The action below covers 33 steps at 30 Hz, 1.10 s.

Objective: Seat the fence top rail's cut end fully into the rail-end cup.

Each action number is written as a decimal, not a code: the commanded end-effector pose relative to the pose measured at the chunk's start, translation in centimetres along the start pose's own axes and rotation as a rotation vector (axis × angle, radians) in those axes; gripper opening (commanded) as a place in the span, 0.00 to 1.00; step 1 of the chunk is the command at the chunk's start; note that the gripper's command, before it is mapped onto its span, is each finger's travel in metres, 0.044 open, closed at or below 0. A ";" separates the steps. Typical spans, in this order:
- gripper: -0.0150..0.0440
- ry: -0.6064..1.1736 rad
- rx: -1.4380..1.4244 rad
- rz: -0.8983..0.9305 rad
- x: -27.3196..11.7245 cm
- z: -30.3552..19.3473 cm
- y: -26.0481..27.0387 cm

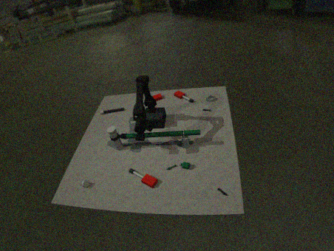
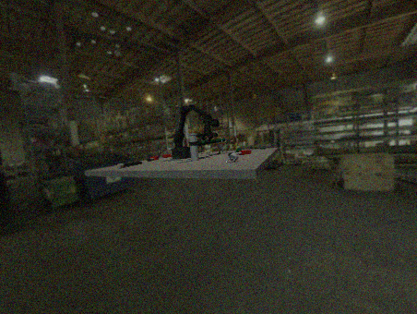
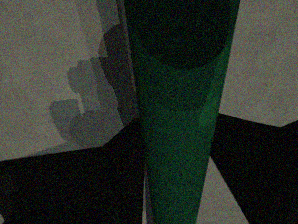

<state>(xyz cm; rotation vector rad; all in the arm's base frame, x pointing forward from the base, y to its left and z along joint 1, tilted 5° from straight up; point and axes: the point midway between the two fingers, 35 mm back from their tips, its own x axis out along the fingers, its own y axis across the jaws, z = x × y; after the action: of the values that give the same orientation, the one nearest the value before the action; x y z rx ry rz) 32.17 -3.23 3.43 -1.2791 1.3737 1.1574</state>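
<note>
The green rail (image 1: 166,133) (image 3: 176,165) runs nearly level above the table. My gripper (image 1: 140,135) (image 3: 168,120) is shut on the rail, closer to its left end, with a dark finger on each side in the wrist view. The big post (image 1: 113,133) (image 2: 195,152) stands upright at the rail's left, with a pale cap. The dark rail-end cup (image 1: 120,136) is high on the post's right side, and the rail's left end meets it; how deep the end sits cannot be told. The loop cap (image 1: 184,136) is around the rail near its right end, on the thin post (image 1: 185,140).
A red-handled tool (image 1: 149,180) and a green part (image 1: 185,165) lie in front of the rail. Another red-handled tool (image 1: 179,94) lies at the back. A dark rod (image 1: 114,111) lies back left, a small pale ring (image 1: 87,184) front left, and a dark bolt (image 1: 222,191) front right.
</note>
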 end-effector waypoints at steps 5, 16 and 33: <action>0.25 0.010 0.000 -0.002 0.0 -0.5 0.0; 0.25 0.010 0.000 -0.002 0.1 -1.0 0.0; 0.25 0.011 0.000 -0.002 0.2 -1.6 0.0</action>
<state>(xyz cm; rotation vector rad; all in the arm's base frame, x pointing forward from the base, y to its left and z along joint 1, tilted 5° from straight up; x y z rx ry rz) 32.12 -4.46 3.37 -1.2787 1.3740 1.1574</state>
